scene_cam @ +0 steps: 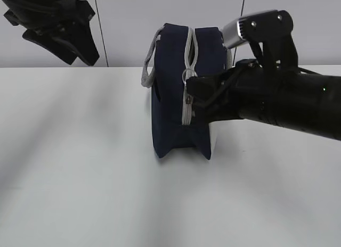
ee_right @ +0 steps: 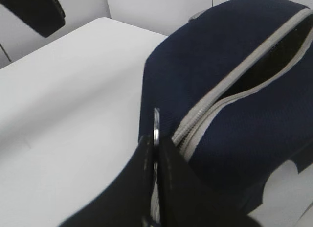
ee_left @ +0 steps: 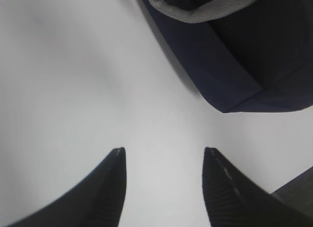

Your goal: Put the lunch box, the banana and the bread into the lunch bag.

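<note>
The navy-blue lunch bag point(scene_cam: 170, 87) stands upright in the middle of the white table, its grey zipper point(scene_cam: 187, 106) facing the exterior camera. My right gripper point(scene_cam: 192, 90) reaches in from the right and is shut on the metal ring zipper pull point(ee_right: 156, 123). In the right wrist view the zipper point(ee_right: 244, 75) gapes dark along its upper stretch. My left gripper point(scene_cam: 81, 58) hangs open and empty high at the back left, above bare table beside the lunch bag point(ee_left: 254, 56). The lunch box, the banana and the bread are out of view.
A grey strap handle point(scene_cam: 149, 66) loops off the bag's left side. The white table point(scene_cam: 80, 167) stretches bare to the left and front of the bag. The right arm's thick black body point(scene_cam: 287, 100) lies across the right side.
</note>
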Tool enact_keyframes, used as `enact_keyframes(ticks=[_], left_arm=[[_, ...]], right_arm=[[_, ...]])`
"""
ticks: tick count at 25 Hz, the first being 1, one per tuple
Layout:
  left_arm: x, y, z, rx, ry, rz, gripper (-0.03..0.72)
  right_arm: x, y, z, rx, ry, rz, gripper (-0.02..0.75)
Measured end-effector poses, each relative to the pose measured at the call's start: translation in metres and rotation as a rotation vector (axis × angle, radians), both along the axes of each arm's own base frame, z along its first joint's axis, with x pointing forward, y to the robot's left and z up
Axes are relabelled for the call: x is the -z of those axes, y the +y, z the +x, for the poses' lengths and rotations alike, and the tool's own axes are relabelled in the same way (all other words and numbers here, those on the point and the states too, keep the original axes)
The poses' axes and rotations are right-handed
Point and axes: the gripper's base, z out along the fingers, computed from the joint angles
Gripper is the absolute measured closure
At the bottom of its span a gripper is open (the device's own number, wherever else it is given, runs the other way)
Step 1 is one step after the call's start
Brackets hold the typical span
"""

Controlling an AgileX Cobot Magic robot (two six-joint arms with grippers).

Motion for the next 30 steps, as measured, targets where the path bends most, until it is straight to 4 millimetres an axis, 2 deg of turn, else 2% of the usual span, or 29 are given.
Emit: enact_keyframes(ticks=[7,12,18,22,30], left_arm=[[0.000,-0.016,-0.008,0.047,0.001,-0.002,0.307],[0.000,-0.017,-0.008,0.056,-0.001,0.000,0.307],[0.000,-0.018,-0.009,0.080,-0.009,0.002,0.307],[0.000,-0.021,-0.009,0.107,-0.005,-0.021,0.307],[0.022,-0.032,0.003,0.203,0.010,-0.045,0.307]], right_arm=[[-0.016,0.009,0.028,0.056,0.023,-0.057,0.738],[-0.035,0.012,0.039,0.082,0.001,-0.055,0.738],[-0.038,0.018,0.052,0.109,0.023,-0.051,0.738],[-0.048,0.024,0.064,0.130,0.024,0.005,0.738],[-0.059,0.029,0.075,0.164,0.046,0.093,0.738]])
